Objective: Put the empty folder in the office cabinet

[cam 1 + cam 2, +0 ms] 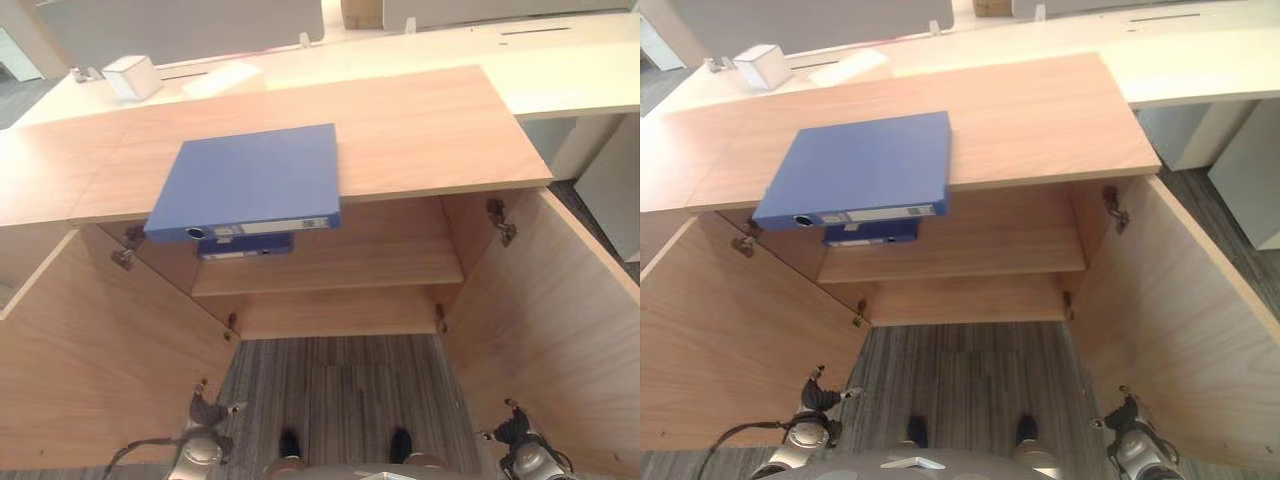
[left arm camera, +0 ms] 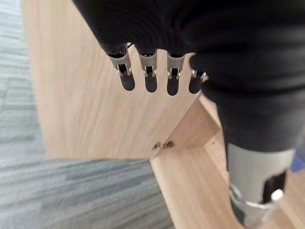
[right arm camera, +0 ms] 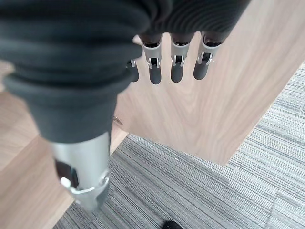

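A blue lever-arch folder (image 1: 250,180) lies flat on the wooden cabinet top (image 1: 420,130), its spine jutting over the front edge. Just below it, a second blue folder (image 1: 245,245) lies on the upper shelf (image 1: 380,265) inside the open cabinet. My left hand (image 1: 205,440) hangs low beside the open left door (image 1: 100,360), fingers (image 2: 150,76) straight and holding nothing. My right hand (image 1: 525,450) hangs low by the open right door (image 1: 540,320), its fingers (image 3: 176,67) relaxed and bare as well. Both hands are well below and apart from the folders.
Both cabinet doors stand swung outward toward me, flanking a strip of grey carpet (image 1: 340,390). A lower shelf (image 1: 340,315) shows beneath the upper one. Behind the cabinet, a pale desk (image 1: 560,60) carries a white box (image 1: 130,75) and a sheet of paper (image 1: 222,78).
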